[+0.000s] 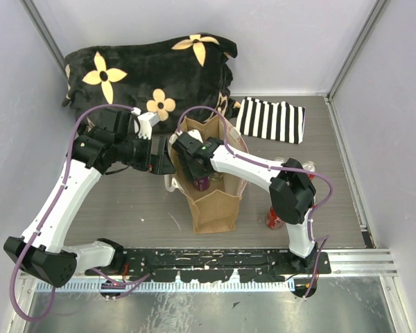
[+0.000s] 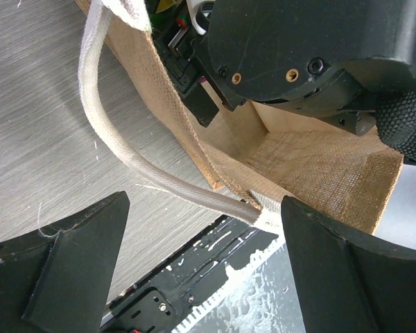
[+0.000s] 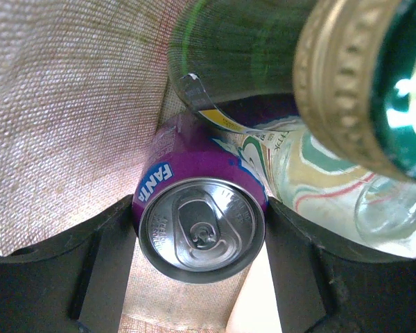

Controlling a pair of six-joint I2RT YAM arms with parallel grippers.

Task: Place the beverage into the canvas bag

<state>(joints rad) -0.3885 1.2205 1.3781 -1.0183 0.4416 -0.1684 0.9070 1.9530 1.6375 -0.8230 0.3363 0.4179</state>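
Observation:
The tan canvas bag [image 1: 215,208] stands upright mid-table, its mouth open. My right gripper [image 1: 197,173] reaches down into it, shut on a purple Fanta can [image 3: 201,229]; the can's top faces the wrist camera, a finger pressed on each side [image 3: 107,257]. The can shows purple inside the bag mouth in the top view [image 1: 202,183]. A green glass bottle [image 3: 249,41] and a clear labelled bottle [image 3: 312,159] lie inside beside the can. My left gripper [image 1: 163,158] is open at the bag's left rim, with the white strap handle [image 2: 125,152] running between its spread jaws [image 2: 204,263].
A black blanket with yellow flowers [image 1: 145,66] lies at the back left. A black-and-white striped cloth [image 1: 270,119] lies at the back right. A red can [image 1: 274,218] stands by the right arm. The black mounting rail [image 1: 215,260] runs along the near edge.

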